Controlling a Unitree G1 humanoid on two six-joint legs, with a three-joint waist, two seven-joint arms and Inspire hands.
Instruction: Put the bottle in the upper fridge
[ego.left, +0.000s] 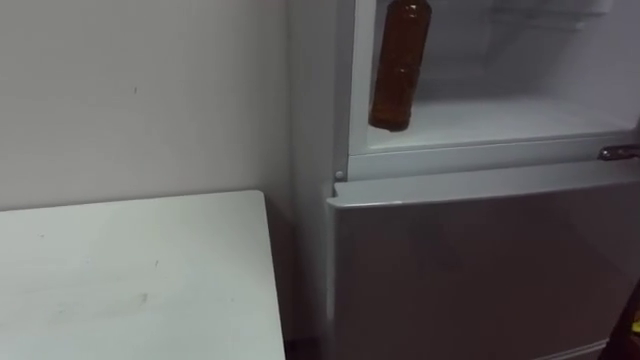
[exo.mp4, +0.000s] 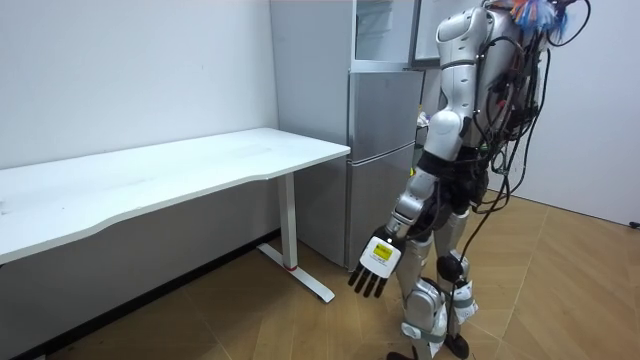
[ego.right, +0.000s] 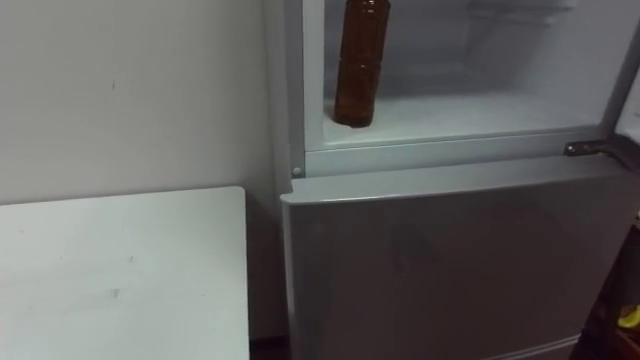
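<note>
Brown bottle (ego.left: 400, 65), upright and dark amber, stands at the left front of the upper fridge compartment (ego.left: 520, 115) floor; left hand (exo.mp4: 378, 262) hangs low at the thigh, fingers straight, holding nothing.

Setting: sparse indoor test room rather than a lived-in kitchen: bare white wall (exo.mp4: 130, 70), wood-plank floor (exo.mp4: 560, 290), white desk (exo.mp4: 200, 165) beside a silver three-compartment fridge (exo.mp4: 380, 130).

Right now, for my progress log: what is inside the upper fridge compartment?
A brown bottle, upright at the front left of the upper fridge compartment, its base near the white floor. Its top and the compartment's upper part are out of frame.
</note>
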